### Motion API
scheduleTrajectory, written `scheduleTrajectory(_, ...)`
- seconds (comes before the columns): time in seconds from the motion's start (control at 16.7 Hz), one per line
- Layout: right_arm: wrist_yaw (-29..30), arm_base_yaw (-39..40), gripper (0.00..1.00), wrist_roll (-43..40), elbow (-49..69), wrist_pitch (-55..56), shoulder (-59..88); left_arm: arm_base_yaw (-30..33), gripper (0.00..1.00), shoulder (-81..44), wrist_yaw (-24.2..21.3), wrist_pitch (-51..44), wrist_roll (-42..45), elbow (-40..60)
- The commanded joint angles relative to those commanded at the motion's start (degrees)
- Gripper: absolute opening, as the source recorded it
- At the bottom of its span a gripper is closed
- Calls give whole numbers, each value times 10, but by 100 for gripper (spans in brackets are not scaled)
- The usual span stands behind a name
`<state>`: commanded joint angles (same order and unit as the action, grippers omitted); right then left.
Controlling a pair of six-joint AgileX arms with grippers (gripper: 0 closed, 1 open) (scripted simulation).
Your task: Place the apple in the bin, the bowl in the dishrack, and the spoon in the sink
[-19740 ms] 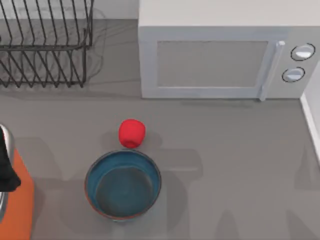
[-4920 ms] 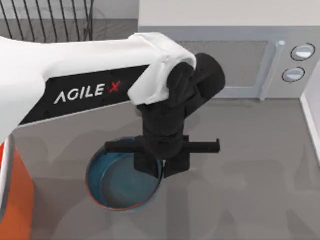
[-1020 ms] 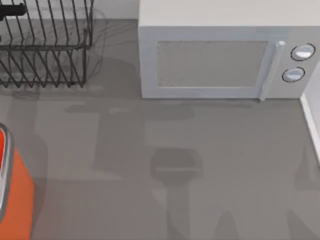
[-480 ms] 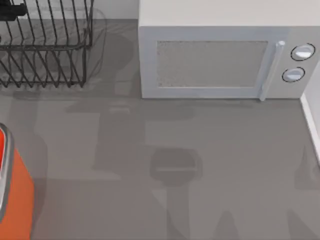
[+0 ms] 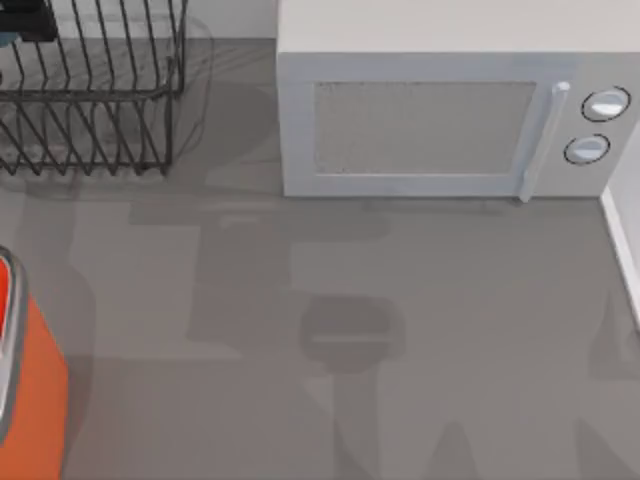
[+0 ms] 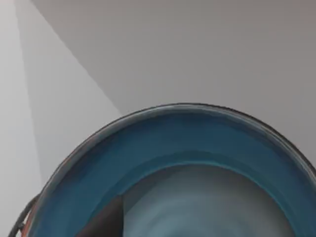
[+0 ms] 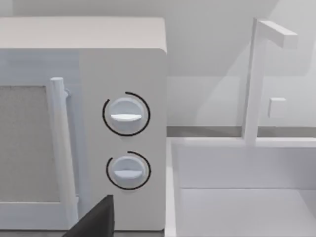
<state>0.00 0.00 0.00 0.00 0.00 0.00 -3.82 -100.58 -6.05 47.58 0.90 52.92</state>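
Observation:
The bowl (image 6: 197, 148), blue inside with a greyish bottom, hangs close under my left wrist camera in front of a pale wall. My left gripper (image 5: 22, 18) is at the table's far left corner, over the black wire dishrack (image 5: 100, 100), and is shut on the bowl's rim, with one dark finger (image 6: 101, 222) inside the bowl. The orange bin (image 5: 35, 400) stands at the left edge. The white sink (image 7: 247, 197) lies beside the microwave. My right gripper (image 7: 94, 219) is parked facing the microwave and sink. The apple and the spoon are out of view.
A white microwave (image 5: 430, 120) with two knobs stands at the back. A white faucet (image 7: 252, 84) rises behind the sink. The sink's raised edge (image 5: 620, 240) runs along the table's right side. Grey tabletop (image 5: 350, 330) stretches between bin and sink.
The apple and the bowl have left the middle of the table. My left arm took the bowl and carried it to the dishrack corner, shifting only slightly over the last second.

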Motion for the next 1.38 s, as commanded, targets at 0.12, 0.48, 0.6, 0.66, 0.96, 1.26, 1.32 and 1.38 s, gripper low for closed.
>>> scheduleTrajectory(0.12, 0, 0, 100, 0, 0, 0, 0, 0, 100, 0, 0, 0, 0, 0)
scheduleTrajectory(0.48, 0, 0, 100, 0, 0, 0, 0, 4, 100, 48, 0, -30, -1, -33)
scheduleTrajectory(0.6, 0, 0, 100, 0, 0, 0, 0, 6, 100, 101, 4, -52, -2, -57)
scheduleTrajectory(0.66, 0, 0, 100, 0, 0, 0, 0, 7, 100, 134, 6, -65, 0, -72)
scheduleTrajectory(0.96, 0, 0, 100, 0, 0, 0, 0, 13, 100, 329, 19, -157, 2, -174)
scheduleTrajectory(1.26, 0, 0, 100, 0, 0, 0, 0, 20, 100, 575, 37, -276, -7, -307)
scheduleTrajectory(1.32, 0, 0, 100, 0, 0, 0, 0, 22, 100, 626, 39, -300, -7, -334)
scheduleTrajectory(1.38, 0, 0, 100, 0, 0, 0, 0, 26, 100, 677, 41, -324, -7, -360)
